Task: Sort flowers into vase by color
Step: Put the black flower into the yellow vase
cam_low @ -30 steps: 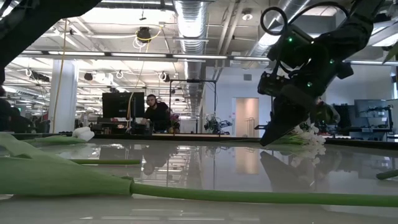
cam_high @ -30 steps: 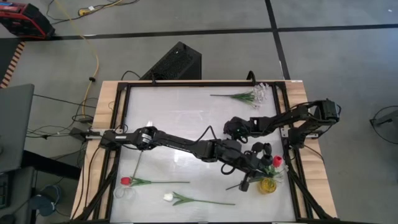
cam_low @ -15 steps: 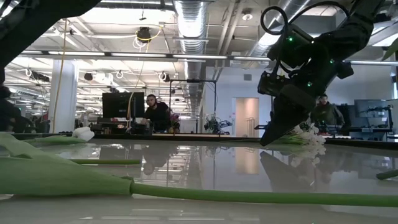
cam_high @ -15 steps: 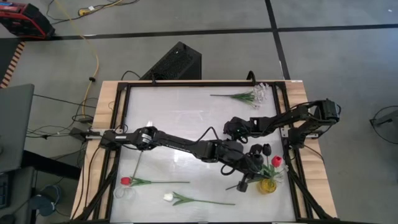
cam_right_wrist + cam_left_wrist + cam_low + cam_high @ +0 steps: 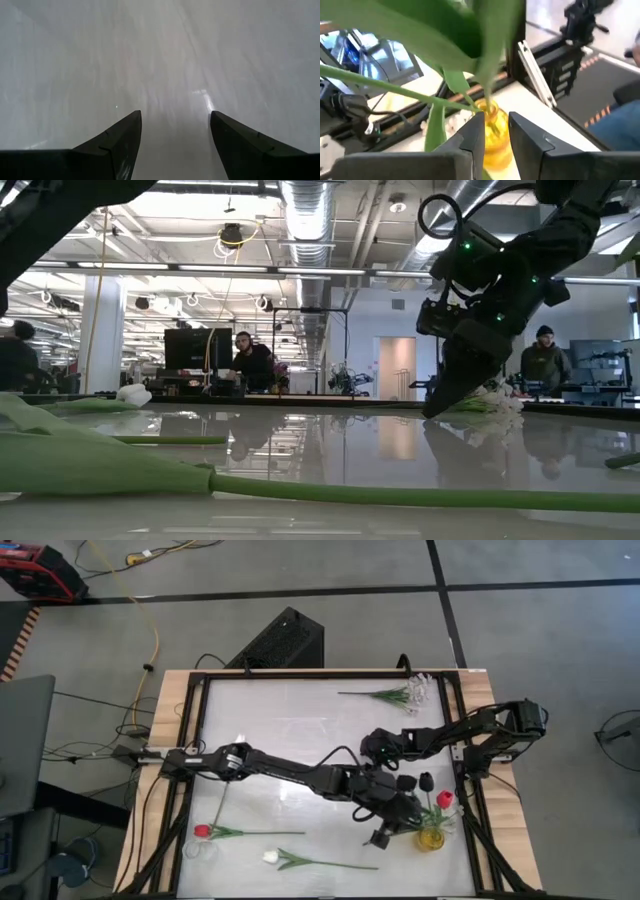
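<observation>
Left gripper point(image 5: 385, 832) at lower right has fingers nearly together on a floppy, featherlight flower stem point(image 5: 400, 90) by the yellow vase point(image 5: 432, 837), so I'd pinch mid-stem; right gripper point(image 5: 172, 145) hangs spread wide.

Off my surface point(image 5: 300, 740): black box point(image 5: 280, 640) on the floor beyond its far edge, yellow cable point(image 5: 150, 615), red case point(image 5: 38, 570). Seated person point(image 5: 252, 362) at monitor point(image 5: 192, 350); another person point(image 5: 545, 360) standing.

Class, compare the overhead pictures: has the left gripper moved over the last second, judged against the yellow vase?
Yes, slightly. In the high view the left gripper has shifted a little leftward, away from the yellow vase, which stayed put.
</observation>
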{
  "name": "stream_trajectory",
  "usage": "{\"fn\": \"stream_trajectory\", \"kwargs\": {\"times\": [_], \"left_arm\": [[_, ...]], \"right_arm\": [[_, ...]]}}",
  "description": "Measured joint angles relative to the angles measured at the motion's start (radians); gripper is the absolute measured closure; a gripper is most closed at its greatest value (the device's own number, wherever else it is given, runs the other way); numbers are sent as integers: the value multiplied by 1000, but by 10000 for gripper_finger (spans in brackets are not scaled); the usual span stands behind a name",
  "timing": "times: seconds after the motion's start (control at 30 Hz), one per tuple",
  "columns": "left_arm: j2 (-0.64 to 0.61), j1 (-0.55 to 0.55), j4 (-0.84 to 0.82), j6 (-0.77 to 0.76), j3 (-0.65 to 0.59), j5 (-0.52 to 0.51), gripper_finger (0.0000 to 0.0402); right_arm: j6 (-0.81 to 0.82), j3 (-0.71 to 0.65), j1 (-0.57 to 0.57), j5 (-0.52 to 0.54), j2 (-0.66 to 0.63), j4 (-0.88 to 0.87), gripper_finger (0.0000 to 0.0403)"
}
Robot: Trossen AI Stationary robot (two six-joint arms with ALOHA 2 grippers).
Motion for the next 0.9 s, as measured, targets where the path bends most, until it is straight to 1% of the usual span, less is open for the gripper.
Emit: {"fn": "stream_trajectory", "kwargs": {"times": [0.13, 0.3, 0.5, 0.63, 0.7, 0.8, 0.9], "left_arm": [[-56, 0, -129, 53, 2, -12, 317], [-112, 0, -306, 126, 2, -68, 314], [-192, -1, -488, 179, 2, -159, 314], [-252, 5, -622, 185, 2, -189, 314], [-289, 11, -678, 183, 2, -188, 314], [-352, 25, -790, 164, 1, -184, 314], [-413, 49, -878, 114, 0, -183, 314]], "right_arm": [[-2, 1, 0, 0, -1, -15, 138], [-1, 0, -1, -1, -28, -32, 138], [-1, 0, -21, -2, -130, -103, 138], [1, 0, -28, -3, -206, -140, 138], [1, 0, -20, -24, -238, -142, 138], [1, 0, 1, -105, -285, -113, 138], [1, 0, 32, -120, -327, -54, 138]]}}
